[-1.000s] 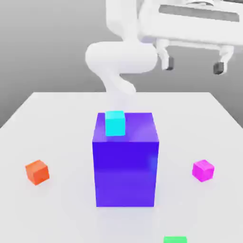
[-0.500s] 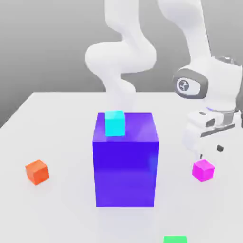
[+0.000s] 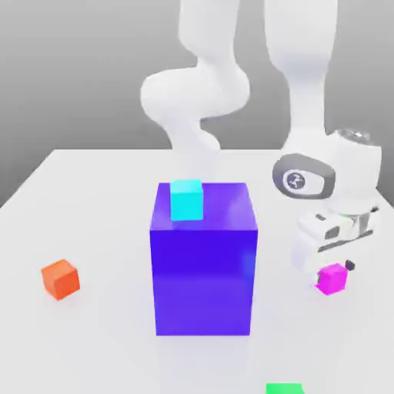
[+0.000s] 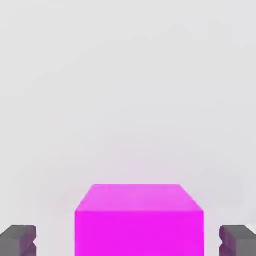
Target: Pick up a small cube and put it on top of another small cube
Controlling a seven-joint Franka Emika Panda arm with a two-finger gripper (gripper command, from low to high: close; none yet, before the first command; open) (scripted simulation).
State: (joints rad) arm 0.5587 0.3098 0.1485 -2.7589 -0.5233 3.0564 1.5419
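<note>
Broadly, the white table (image 3: 92, 200) spreads across the scene, and the white Franka arm (image 3: 308, 85) comes down from above on the exterior view's right. At the middle of the table stands the big blue-purple block (image 3: 203, 269), upright, with the small cyan cube (image 3: 186, 200) sitting on its top face near the front edge toward the exterior view's left. The arm's wrist points down and the gripper (image 3: 332, 271) sits low over the table on the exterior view's right of the block, well apart from it. The small magenta-pink cube (image 3: 333, 278) rests on the table directly beneath the hand, between the two dark fingers (image 4: 18, 240). From the hand view the fingers stand apart, one on each side of the cube (image 4: 139, 220), with a visible gap of table between each pad and the cube's side faces, so nothing is clamped. The small orange cube (image 3: 60, 278) lies on the table far toward the exterior view's left. A small green cube (image 3: 284, 388) is cut off at the front edge of the exterior view.
</note>
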